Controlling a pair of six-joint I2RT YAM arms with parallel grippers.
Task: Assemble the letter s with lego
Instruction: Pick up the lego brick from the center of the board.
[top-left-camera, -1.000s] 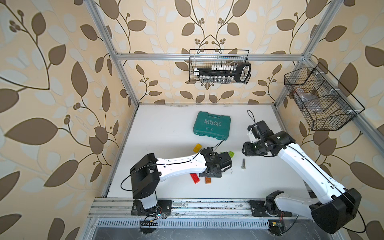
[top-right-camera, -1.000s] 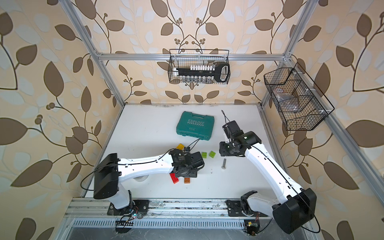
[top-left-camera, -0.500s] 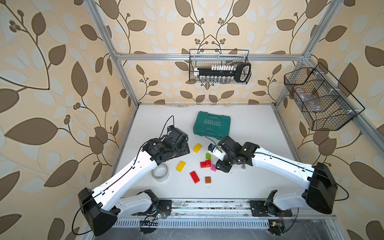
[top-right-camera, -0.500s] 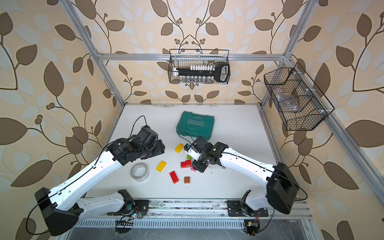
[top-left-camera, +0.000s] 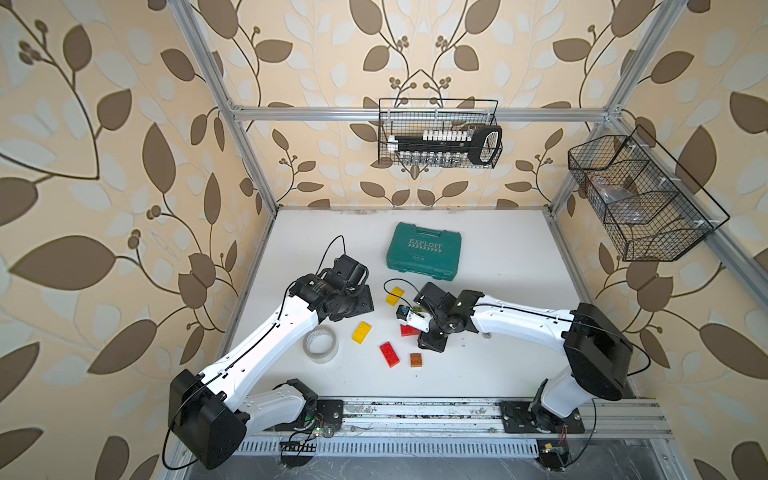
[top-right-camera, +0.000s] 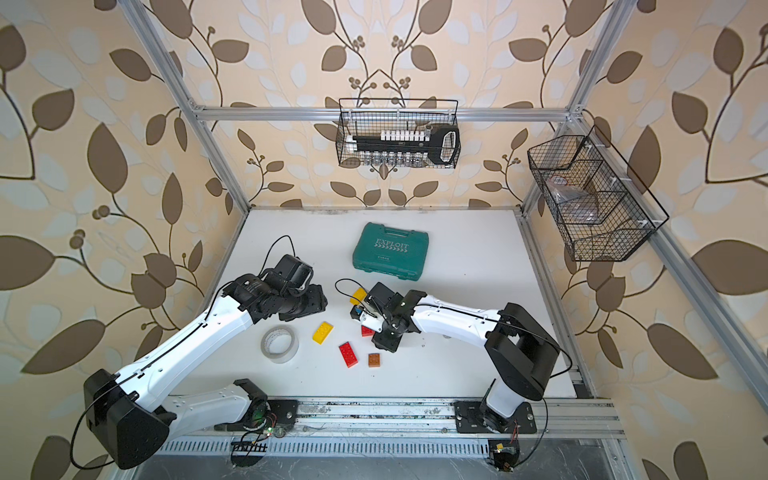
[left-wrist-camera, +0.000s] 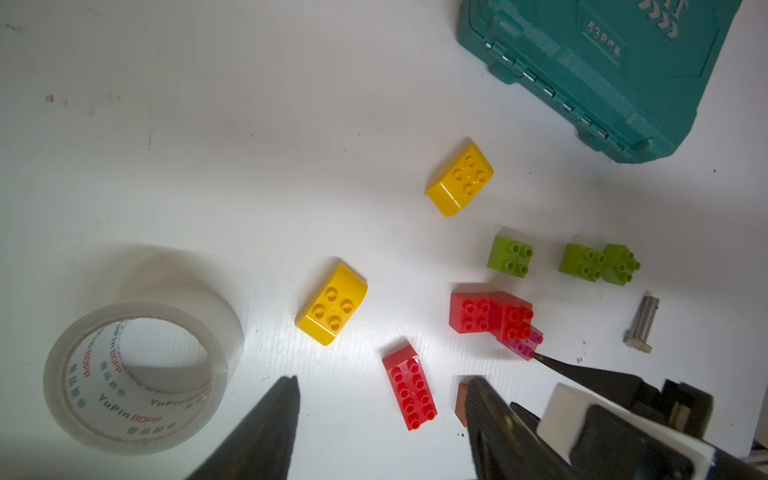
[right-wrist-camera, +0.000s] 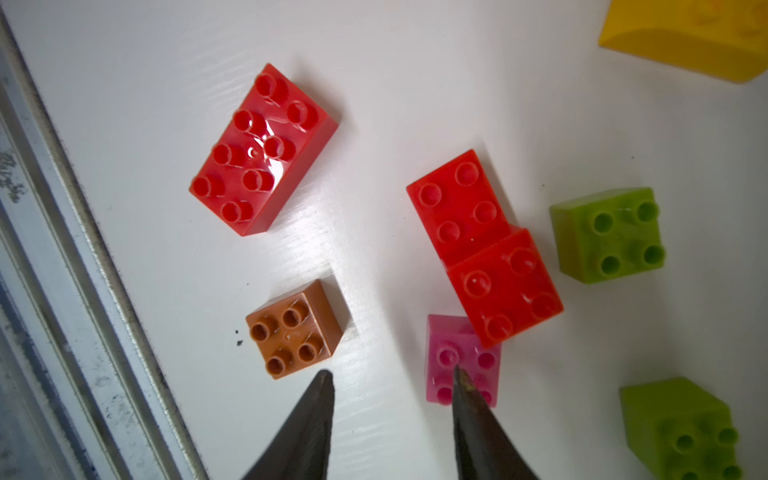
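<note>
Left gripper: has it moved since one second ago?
Yes, leftward. In a top view the left gripper was in front of the green tool case; now it is left of it.

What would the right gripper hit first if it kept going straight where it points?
Likely the small pink square plastic brick: one fingertip sits over it; the other heads for bare white table beside the brown square brick. Depth is unclear.
</note>
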